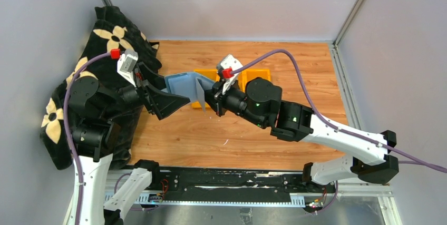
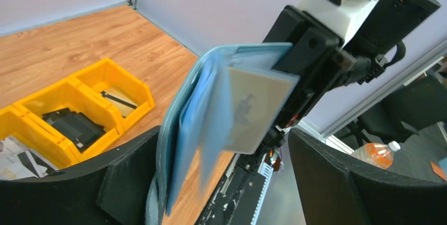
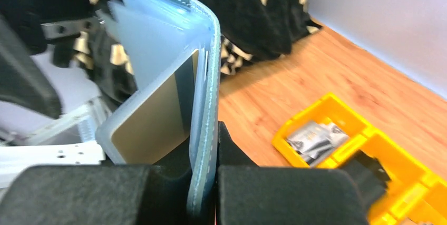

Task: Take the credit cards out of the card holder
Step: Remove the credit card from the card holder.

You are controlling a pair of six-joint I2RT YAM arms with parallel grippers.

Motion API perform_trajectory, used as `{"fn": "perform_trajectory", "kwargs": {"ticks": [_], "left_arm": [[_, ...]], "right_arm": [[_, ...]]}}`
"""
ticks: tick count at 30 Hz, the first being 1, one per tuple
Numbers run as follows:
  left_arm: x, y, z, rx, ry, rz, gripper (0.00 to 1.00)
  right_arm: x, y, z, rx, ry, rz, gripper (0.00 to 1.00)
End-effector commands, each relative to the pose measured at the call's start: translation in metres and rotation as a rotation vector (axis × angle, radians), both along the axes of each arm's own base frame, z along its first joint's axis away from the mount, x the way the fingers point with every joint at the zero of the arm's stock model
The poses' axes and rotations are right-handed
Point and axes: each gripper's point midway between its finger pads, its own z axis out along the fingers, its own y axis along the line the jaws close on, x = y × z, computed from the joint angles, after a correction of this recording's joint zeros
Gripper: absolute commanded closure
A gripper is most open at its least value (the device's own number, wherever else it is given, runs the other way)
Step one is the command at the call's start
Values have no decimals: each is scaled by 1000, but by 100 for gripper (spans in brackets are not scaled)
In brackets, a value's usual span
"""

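Observation:
The teal-blue card holder (image 1: 182, 84) hangs open in the air between my two arms, above the wooden floor. My right gripper (image 1: 211, 97) is shut on its stitched cover edge (image 3: 206, 125). A silvery-tan credit card (image 3: 150, 127) sits in a clear inner sleeve, and its pale face (image 2: 258, 109) also shows in the left wrist view. My left gripper (image 2: 224, 183) stands wide open around the holder (image 2: 184, 130), whose outer cover lies against the left finger (image 2: 113, 183). The other finger (image 2: 369, 183) is well clear of it.
Yellow plastic bins (image 1: 258, 75) with dark and grey items stand on the floor behind the holder; they show as bins (image 2: 79, 104) and bins (image 3: 369, 146) in the wrist views. A black floral cloth (image 1: 105, 40) fills the left corner. Grey walls enclose the workspace.

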Motion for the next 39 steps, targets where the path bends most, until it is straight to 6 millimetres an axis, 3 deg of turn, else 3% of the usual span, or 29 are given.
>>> {"fn": "perform_trajectory", "kwargs": {"ticks": [1, 11, 18, 21, 25, 29, 39], "left_arm": [[-1, 7, 5, -14, -57, 72, 7], [5, 8, -21, -6, -35, 94, 5], [17, 17, -37, 85, -55, 161, 21], [14, 13, -36, 68, -45, 129, 31], [2, 3, -29, 4, -8, 30, 38], [1, -2, -29, -36, 52, -8, 39], [10, 2, -31, -33, 76, 48, 42]], "right_arm": [[25, -21, -8, -204, -143, -224, 100], [23, -18, -2, -279, -221, -266, 100], [0, -18, 13, -113, -201, -110, 100], [-8, -18, 13, -48, -155, -19, 100], [-15, -17, 14, 61, -35, 96, 100], [-26, -18, 21, 157, 26, 227, 100], [-25, -29, 29, 288, 124, 348, 100]]}}
